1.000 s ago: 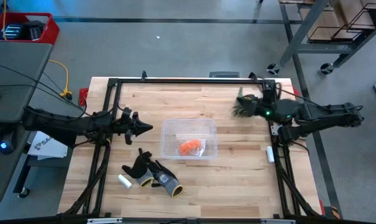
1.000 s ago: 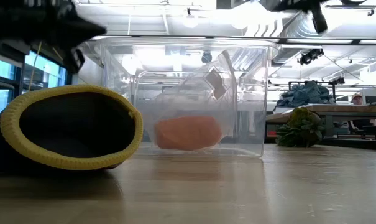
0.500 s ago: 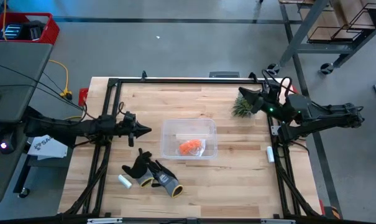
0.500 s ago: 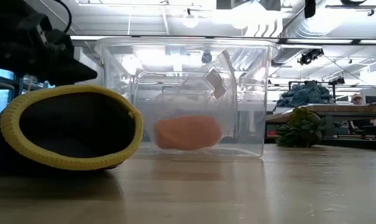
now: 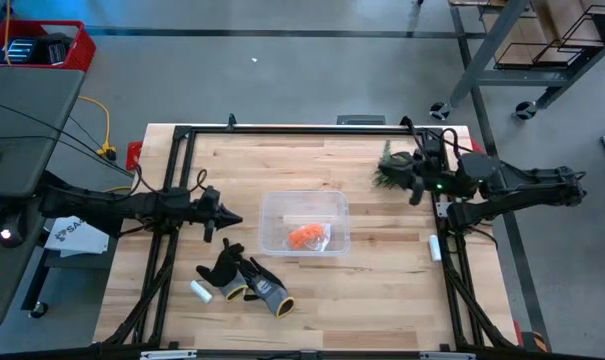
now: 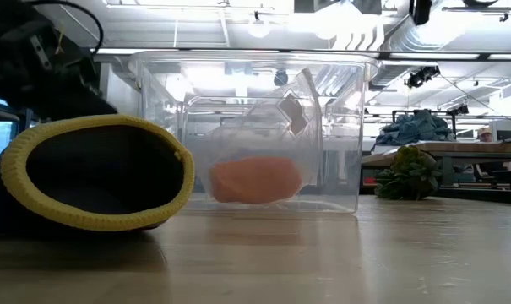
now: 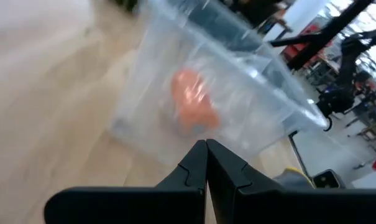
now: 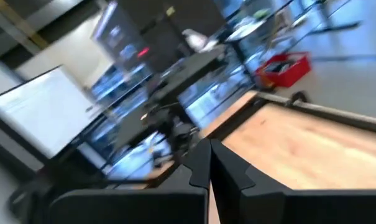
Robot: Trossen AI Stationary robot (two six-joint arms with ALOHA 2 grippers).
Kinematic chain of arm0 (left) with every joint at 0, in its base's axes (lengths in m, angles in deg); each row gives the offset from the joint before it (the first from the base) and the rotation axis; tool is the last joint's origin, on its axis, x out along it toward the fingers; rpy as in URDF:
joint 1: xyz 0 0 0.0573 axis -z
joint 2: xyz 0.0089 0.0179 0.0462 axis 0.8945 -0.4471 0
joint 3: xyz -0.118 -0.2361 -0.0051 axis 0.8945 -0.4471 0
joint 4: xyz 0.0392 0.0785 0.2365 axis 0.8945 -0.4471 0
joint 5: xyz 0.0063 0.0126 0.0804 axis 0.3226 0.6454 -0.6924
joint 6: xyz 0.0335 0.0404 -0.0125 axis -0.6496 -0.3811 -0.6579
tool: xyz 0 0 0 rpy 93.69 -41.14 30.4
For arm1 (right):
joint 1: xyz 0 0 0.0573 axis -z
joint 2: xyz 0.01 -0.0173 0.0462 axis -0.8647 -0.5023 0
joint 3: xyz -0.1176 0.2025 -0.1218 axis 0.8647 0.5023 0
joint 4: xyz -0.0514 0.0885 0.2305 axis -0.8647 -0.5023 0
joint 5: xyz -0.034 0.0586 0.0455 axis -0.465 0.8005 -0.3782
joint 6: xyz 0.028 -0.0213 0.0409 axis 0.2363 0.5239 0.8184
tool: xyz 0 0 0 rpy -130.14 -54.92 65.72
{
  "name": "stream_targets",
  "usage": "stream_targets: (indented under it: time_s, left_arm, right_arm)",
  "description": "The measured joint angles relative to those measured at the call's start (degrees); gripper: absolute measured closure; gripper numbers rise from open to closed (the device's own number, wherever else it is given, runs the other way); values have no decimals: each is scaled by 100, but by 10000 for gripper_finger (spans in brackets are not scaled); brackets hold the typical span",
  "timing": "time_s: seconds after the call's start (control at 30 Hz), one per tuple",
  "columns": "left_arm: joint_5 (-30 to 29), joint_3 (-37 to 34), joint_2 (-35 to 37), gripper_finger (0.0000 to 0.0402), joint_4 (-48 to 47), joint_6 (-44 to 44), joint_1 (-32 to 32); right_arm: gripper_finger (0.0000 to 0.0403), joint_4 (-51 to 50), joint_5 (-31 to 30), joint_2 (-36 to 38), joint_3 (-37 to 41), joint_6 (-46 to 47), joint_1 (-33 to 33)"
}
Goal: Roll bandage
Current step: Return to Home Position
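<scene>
The bandage [image 5: 305,236] lies rolled up inside the clear bin [image 5: 272,197] at the table's middle, unmoved since a second ago. The left gripper [image 7: 206,144] has moved lower to the left of the bin, fingers pressed together, holding nothing. The right gripper [image 8: 209,144] — also closed and empty — has turned near the far right corner, beside a green tuft [image 6: 411,173].

Gloves [image 5: 247,280] beside white cylinder [image 5: 200,291]; clear bin [image 5: 274,212] mid-table; green clump [image 5: 387,171], possibly plant, far corner.

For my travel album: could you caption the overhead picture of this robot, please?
Orange bandage lies in the clear bin; left gripper and right gripper hover shut, apart from it.
</scene>
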Motion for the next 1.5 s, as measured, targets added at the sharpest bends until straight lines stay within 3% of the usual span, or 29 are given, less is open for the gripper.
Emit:
stream_targets:
  time_s: [0.17, 0.47, 0.63, 0.77, 0.9, 1.07, 1.27, 1.43, 1.5]
  left_arm:
    - [-1, 0, 0, 401, -446, 390, 6]
    - [-3, 0, 0, 401, -460, 398, 6]
    - [-2, 0, 0, 401, -461, 399, 6]
    - [-4, 0, 0, 401, -462, 400, 6]
    - [-4, 0, 0, 401, -464, 400, 6]
    - [-2, 0, 0, 401, -464, 400, 6]
    - [-11, 0, 0, 401, -457, 401, 8]
    - [-12, 0, 0, 401, -455, 402, 8]
    - [-16, 0, 0, 401, -454, 402, 8]
  right_arm:
    - [403, -449, 639, 544, 0, -279, -220]
    - [403, -1611, 613, 2006, 29, -1273, -598]
    - [403, 296, 853, 2392, 1131, -2058, -597]
    - [403, 1630, 1221, 2597, 2475, -1748, -597]
    - [403, 2096, 1494, 2863, 3504, -1111, -594]
    - [403, 2672, 1670, 3100, 4477, -1046, -592]
    - [403, 2101, 1652, 3092, 4544, -1702, -403]
    - [403, 1273, 1082, 3089, 4544, -1822, -23]
    - [403, 965, 1117, 3063, 4538, -1820, 74]
